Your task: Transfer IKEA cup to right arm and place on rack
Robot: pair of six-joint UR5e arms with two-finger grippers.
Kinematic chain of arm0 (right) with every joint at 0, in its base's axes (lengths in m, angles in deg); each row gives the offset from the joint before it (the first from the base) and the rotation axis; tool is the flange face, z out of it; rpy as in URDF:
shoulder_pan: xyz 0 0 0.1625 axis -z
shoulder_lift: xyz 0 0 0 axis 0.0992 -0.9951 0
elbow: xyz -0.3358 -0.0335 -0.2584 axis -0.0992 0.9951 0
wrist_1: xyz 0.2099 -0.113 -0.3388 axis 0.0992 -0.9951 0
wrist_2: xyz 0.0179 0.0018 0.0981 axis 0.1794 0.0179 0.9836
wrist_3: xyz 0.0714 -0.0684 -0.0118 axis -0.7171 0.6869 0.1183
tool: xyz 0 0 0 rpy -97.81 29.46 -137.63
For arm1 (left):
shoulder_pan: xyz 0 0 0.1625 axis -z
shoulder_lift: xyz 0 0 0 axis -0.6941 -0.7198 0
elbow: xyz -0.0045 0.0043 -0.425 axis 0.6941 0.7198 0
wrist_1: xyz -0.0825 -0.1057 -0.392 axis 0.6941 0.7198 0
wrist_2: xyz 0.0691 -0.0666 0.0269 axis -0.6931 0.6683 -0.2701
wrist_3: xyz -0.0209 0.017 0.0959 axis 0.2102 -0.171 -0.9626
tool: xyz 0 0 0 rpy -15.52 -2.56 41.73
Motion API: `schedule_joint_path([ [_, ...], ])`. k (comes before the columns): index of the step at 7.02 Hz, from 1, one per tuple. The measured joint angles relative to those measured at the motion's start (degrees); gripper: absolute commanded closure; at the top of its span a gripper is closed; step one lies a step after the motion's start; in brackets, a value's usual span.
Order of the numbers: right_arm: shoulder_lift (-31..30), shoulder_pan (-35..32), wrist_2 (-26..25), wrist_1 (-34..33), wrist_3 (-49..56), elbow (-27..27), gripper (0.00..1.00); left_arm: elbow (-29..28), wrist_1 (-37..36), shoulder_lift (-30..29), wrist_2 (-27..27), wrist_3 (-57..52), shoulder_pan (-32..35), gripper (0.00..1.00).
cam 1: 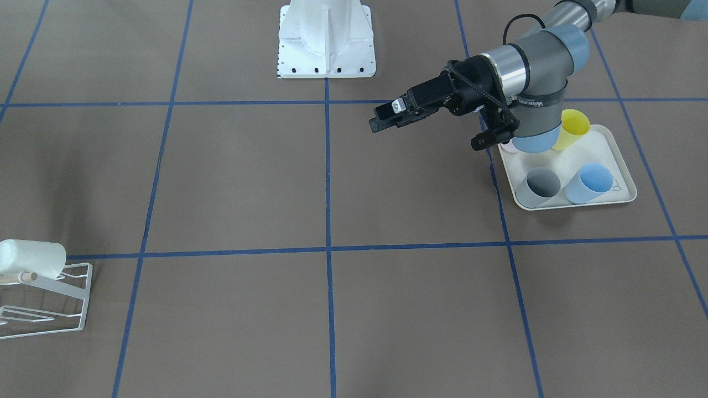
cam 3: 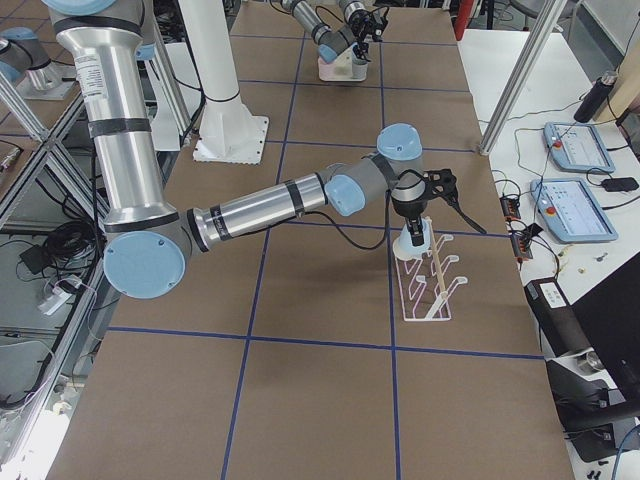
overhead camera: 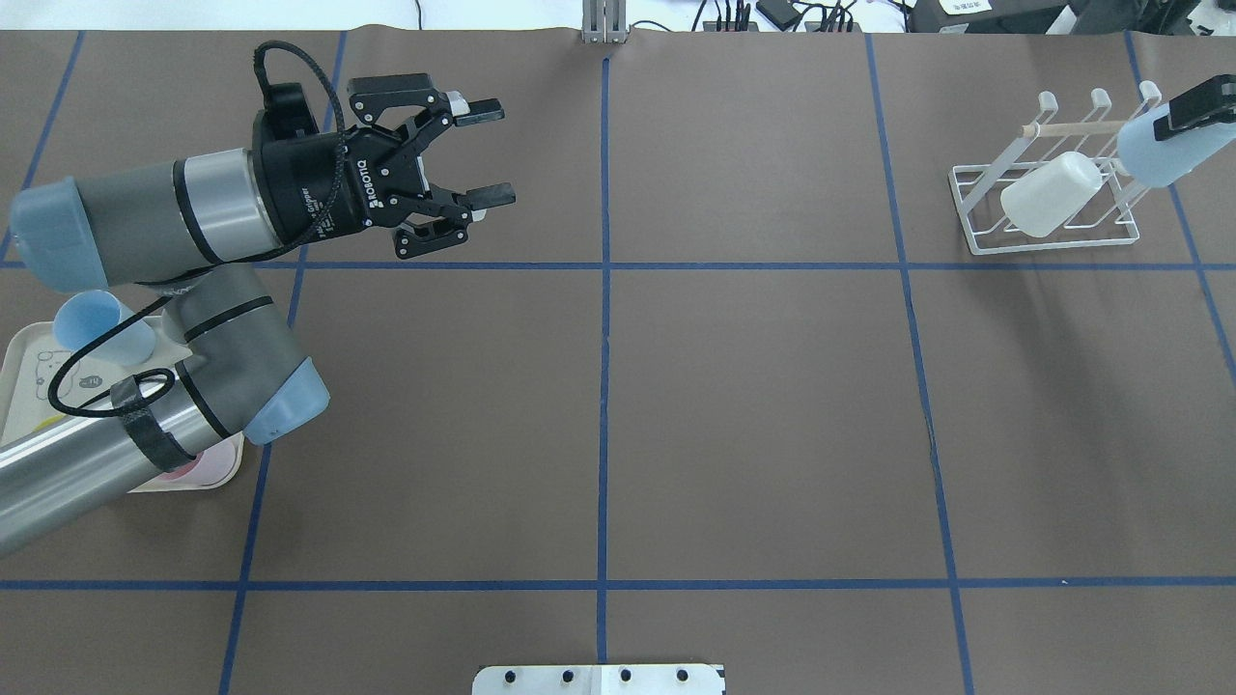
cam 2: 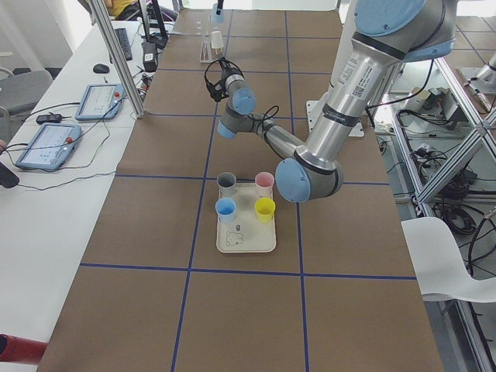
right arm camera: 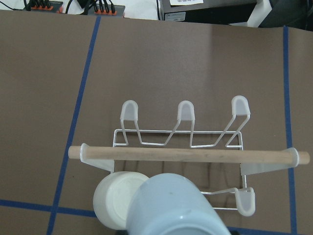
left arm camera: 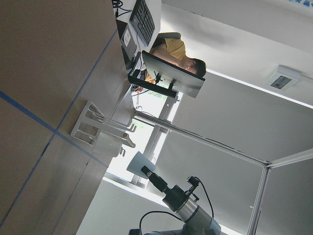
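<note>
The right end effector (overhead camera: 1200, 104) is closed on a pale blue cup (overhead camera: 1154, 150) at the far right of the brown surface (overhead camera: 753, 405). The cup is tilted at the right end of the rack (overhead camera: 1053, 244), close to the end of the dowel (right arm camera: 188, 155). From the right wrist, the cup's closed base (right arm camera: 171, 205) faces the camera. It sits in front of the dowel and overlaps a white cup (right arm camera: 115, 198) that hangs slanted on the rack. Whether the held cup touches a prong cannot be told.

The left end effector (overhead camera: 488, 152) hangs above the far left of the surface with its jaws spread wide and nothing between them. It points towards the right and is well apart from the rack.

Under the left arm, at the left edge, lies a cream tray (cam 1: 600, 146). It carries a grey cup (cam 1: 542, 185) and a blue cup (cam 1: 592, 182) on its side away from the robot. On its side towards the robot stand a yellow cup (cam 1: 572, 127) and a pink cup (cam 2: 264, 183), which the arm largely hides in the front view.
</note>
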Motion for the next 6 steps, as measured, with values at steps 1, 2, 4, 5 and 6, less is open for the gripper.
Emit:
schedule_joint_path([
  [1, 0.3, 0.1, 0.4, -0.8, 1.4, 1.0, 1.0, -0.2, 0.0, 0.0, 0.0, 0.0, -0.1, 0.0],
  [2, 0.6, 0.1, 0.5, -1.1, 3.7, 2.7, 1.0, -0.4, 0.0, 0.0, -0.1, 0.0, -0.1, 0.0],
  [4, 1.5, 0.1, 0.5, -1.3, 6.8, 5.6, 1.0, -0.5, 0.0, 0.0, -0.1, 0.0, -0.2, 0.0],
  [5, 2.0, 0.2, 0.5, -1.2, 7.1, 6.7, 1.0, -0.6, 0.0, 0.0, -0.1, 0.0, -0.2, 0.0],
  [6, 2.5, 0.3, 0.5, -1.2, 7.2, 7.6, 1.0, -0.6, 0.0, 0.0, -0.2, 0.0, -0.2, 0.0],
])
